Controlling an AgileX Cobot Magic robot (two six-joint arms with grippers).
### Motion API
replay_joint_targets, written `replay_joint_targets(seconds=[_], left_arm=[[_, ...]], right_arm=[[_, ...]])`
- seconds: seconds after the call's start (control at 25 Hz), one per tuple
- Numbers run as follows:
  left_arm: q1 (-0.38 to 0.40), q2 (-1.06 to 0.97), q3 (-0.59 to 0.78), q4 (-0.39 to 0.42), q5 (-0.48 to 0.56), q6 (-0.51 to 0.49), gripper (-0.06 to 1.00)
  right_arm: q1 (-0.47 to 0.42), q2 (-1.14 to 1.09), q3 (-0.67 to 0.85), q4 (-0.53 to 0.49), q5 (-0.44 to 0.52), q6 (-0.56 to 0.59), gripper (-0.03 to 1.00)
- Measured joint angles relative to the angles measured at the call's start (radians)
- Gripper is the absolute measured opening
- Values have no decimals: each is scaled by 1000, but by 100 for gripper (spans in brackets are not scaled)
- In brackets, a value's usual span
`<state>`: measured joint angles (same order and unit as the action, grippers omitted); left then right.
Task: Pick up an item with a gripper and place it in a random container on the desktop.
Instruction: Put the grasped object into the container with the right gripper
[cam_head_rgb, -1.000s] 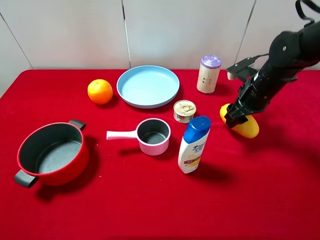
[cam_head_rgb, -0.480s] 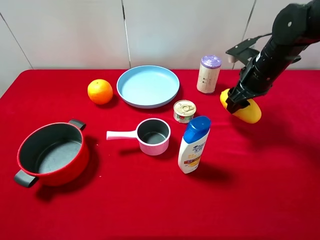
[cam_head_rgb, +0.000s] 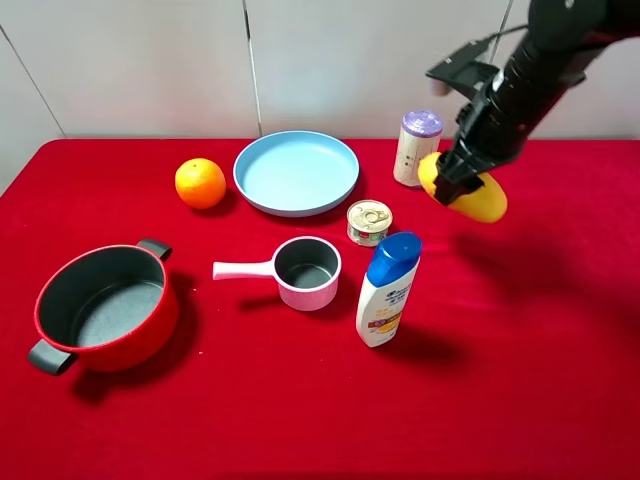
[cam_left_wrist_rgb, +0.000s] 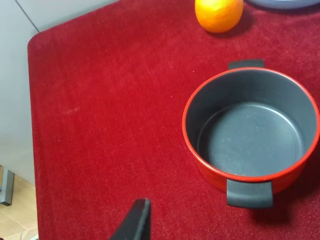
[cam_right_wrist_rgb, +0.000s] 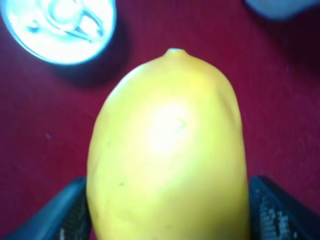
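Note:
My right gripper (cam_head_rgb: 458, 187) is shut on the yellow mango-like fruit (cam_head_rgb: 464, 190) and holds it in the air at the back right, above the red cloth desktop (cam_head_rgb: 520, 330), beside the purple-lidded jar. In the right wrist view the fruit (cam_right_wrist_rgb: 167, 155) fills the frame between the two black fingers (cam_right_wrist_rgb: 75, 210). The large red pot (cam_head_rgb: 105, 308) with a dark grey inside stands empty at the front left; it also shows in the left wrist view (cam_left_wrist_rgb: 252, 132). Only one black fingertip (cam_left_wrist_rgb: 136, 220) of my left gripper shows, off to one side of the pot.
A round orange fruit (cam_head_rgb: 200, 183), a light blue plate (cam_head_rgb: 296, 172), a purple-lidded jar (cam_head_rgb: 418, 147), a small tin can (cam_head_rgb: 369, 222), a pink saucepan (cam_head_rgb: 300, 272) and a blue-capped shampoo bottle (cam_head_rgb: 388, 290) stand between the fruit and the pot.
My right gripper has lifted the yellow fruit off the cloth and carried it up and to the left, toward the jar. The left arm has not moved.

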<state>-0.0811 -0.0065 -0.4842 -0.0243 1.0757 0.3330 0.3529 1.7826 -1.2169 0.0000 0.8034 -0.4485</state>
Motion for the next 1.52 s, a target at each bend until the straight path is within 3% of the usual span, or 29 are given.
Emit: replay_joint_targets(seconds=[0.88, 1.52], left_arm=[[0, 0, 0, 0, 0, 0, 98], [0, 0, 0, 0, 0, 0, 98]], right_arm=[[312, 7, -229, 0, 73, 9, 47], [547, 176, -451, 29, 154, 11, 47]])
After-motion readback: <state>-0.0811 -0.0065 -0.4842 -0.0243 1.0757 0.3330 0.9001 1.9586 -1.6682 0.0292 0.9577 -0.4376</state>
